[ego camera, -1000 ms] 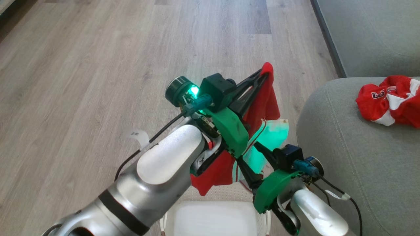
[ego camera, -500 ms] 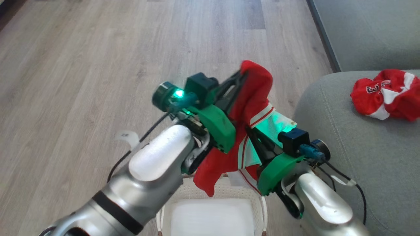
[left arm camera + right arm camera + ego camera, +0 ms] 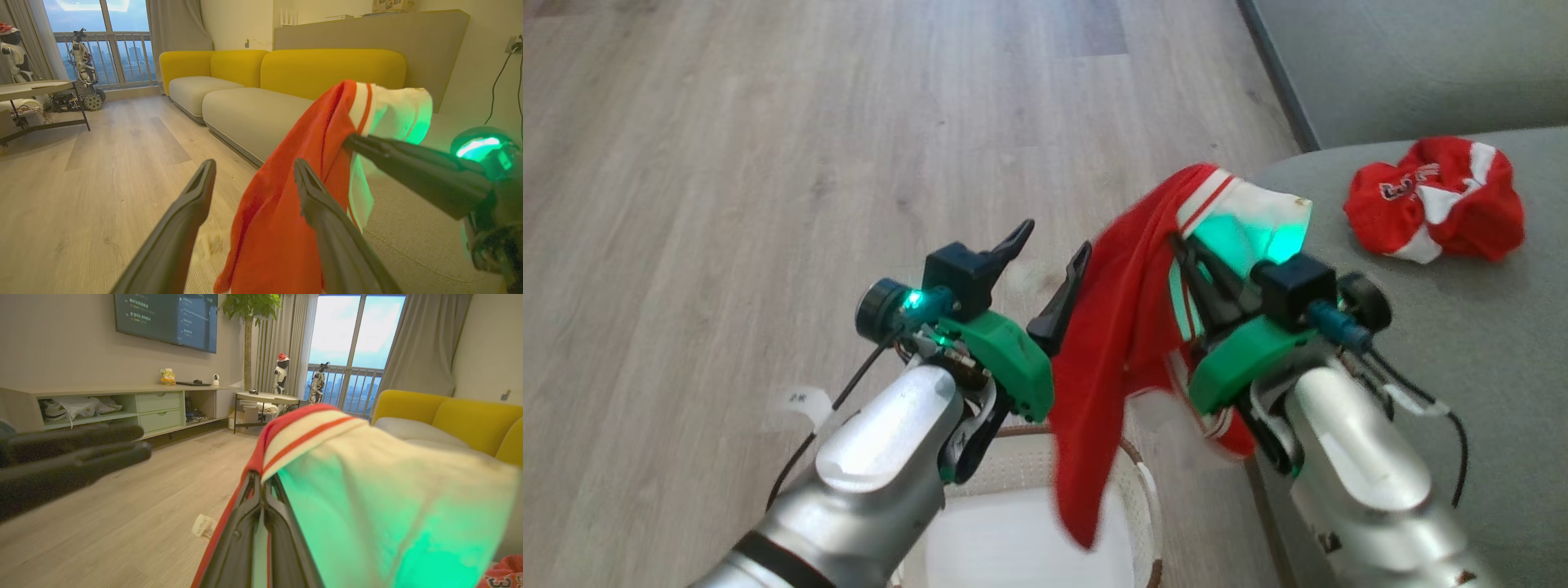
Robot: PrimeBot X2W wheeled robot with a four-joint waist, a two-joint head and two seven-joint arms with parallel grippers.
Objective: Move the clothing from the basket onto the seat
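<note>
**A:** What was found nearest, at 6 o'clock in the head view?

**B:** The basket (image 3: 1150,498) was seen there on the wooden floor (image 3: 727,163), with its white bottom shown. The low tip of a red garment (image 3: 1111,327) was hung above it.

**A:** How was that garment held?

**B:** It was pinched by the right gripper (image 3: 1181,243). The fingers were pressed together on the cloth close to its striped trim. A white panel, tinted green, was draped past the fingertips.

**A:** And the other arm?

**B:** The left gripper (image 3: 1052,243) was held at 9 o'clock of the garment. Its fingers were spread and nothing was caught between them. Whether its nearer finger was touched by the cloth could not be told.

**A:** What was seen farther off?

**B:** The seat (image 3: 1462,343) was placed at 3 o'clock of the basket. At 1 o'clock, a second red garment (image 3: 1433,200) was left crumpled on it, well apart from the held one. Dark lettering was seen on it but could not be read.
</note>
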